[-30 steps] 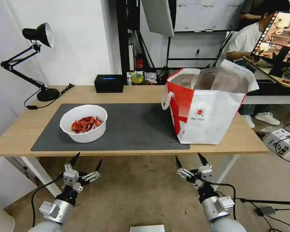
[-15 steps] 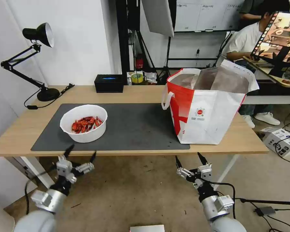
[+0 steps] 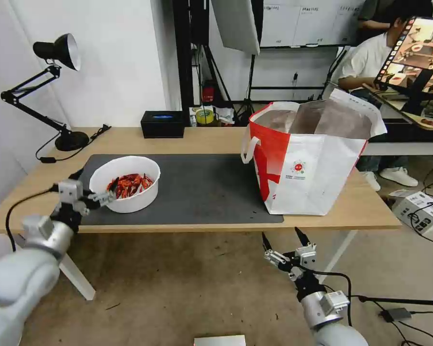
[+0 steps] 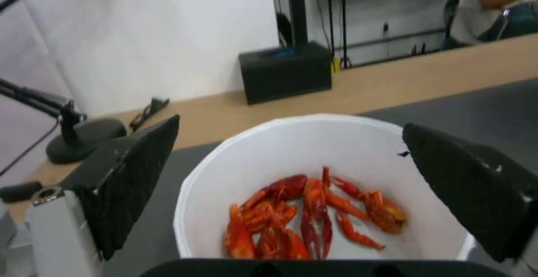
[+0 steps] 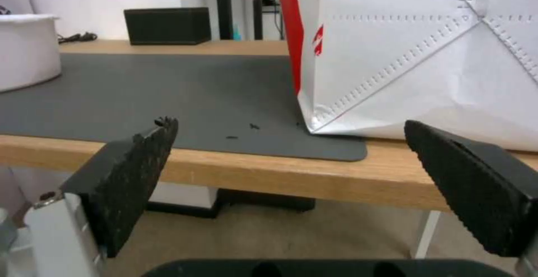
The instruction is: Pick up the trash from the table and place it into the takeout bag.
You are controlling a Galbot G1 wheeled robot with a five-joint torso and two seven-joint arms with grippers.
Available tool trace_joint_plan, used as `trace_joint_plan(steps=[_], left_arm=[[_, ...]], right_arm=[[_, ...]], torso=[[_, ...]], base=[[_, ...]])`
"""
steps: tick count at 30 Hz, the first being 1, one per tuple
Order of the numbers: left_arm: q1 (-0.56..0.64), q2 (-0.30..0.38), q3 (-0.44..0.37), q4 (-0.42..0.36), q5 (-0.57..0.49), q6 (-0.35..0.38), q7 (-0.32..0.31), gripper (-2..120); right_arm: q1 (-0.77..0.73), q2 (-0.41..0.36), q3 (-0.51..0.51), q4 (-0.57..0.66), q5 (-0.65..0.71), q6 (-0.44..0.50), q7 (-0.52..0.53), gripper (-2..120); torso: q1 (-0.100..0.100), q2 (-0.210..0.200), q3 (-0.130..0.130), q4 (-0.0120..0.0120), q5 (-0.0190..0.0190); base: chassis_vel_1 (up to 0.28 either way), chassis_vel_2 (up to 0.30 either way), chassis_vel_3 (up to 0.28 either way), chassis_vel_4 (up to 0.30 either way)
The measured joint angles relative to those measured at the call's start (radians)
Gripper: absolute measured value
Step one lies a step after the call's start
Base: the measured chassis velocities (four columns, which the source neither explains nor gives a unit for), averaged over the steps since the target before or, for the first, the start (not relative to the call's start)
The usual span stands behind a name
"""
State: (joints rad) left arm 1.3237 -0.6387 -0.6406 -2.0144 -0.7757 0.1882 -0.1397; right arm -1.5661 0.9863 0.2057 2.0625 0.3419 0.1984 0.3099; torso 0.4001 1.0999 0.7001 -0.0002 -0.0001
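The trash I see is a white round bowl (image 3: pixel 130 204) of red crayfish shells (image 3: pixel 129 185) on the left part of the dark grey mat (image 3: pixel 202 187) on the table (image 3: pixel 202 139). My left gripper (image 3: pixel 95 180) is open at the bowl's near-left rim, one finger on each side of it. In the left wrist view its fingers (image 4: pixel 134 176) flank the bowl (image 4: pixel 314 151) and the shells (image 4: pixel 308 214). The takeout bag (image 3: pixel 303 168) stands open on the right end. My right gripper (image 3: pixel 281 234) hangs open below the table's front edge, facing the bag (image 5: pixel 420 58).
A black box (image 3: pixel 162 124) sits at the back edge and a black desk lamp (image 3: pixel 57 96) at the back left corner. The table's white legs reach the floor below. A white box (image 3: pixel 421 209) and cables lie on the floor at the right.
My left arm has swung up and to the left, from below the table's front edge to the bowl's rim. The right arm has stayed in place.
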Motion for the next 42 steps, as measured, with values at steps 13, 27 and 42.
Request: trace_joint_plan(steps=[13, 27, 42], left_arm=[[-0.235, 0.175, 0.099, 0.099, -0.483, 0.346, -0.160, 100], [-0.412, 0.211, 0.168, 0.232, -0.839, 0.558, -0.310, 100], [-0.556, 0.130, 0.317, 0.314, -0.929, 0.552, -0.429, 100]], right_arm=[[0.000, 0.000, 0.000, 0.001, 0.000, -0.001, 0.001, 100], [0.000, 0.000, 0.000, 0.002, 0.000, -0.001, 0.001, 100], [0.000, 0.000, 0.000, 0.002, 0.000, -0.001, 0.001, 100]], torso=[[0.000, 0.000, 0.000, 0.0004, -0.0001], [0.000, 0.000, 0.000, 0.0000, 0.0003], [0.000, 0.000, 0.000, 0.0001, 0.0001]], base=[[0.000, 0.000, 0.000, 0.000], [0.000, 0.000, 0.000, 0.000], [0.000, 0.000, 0.000, 0.000]])
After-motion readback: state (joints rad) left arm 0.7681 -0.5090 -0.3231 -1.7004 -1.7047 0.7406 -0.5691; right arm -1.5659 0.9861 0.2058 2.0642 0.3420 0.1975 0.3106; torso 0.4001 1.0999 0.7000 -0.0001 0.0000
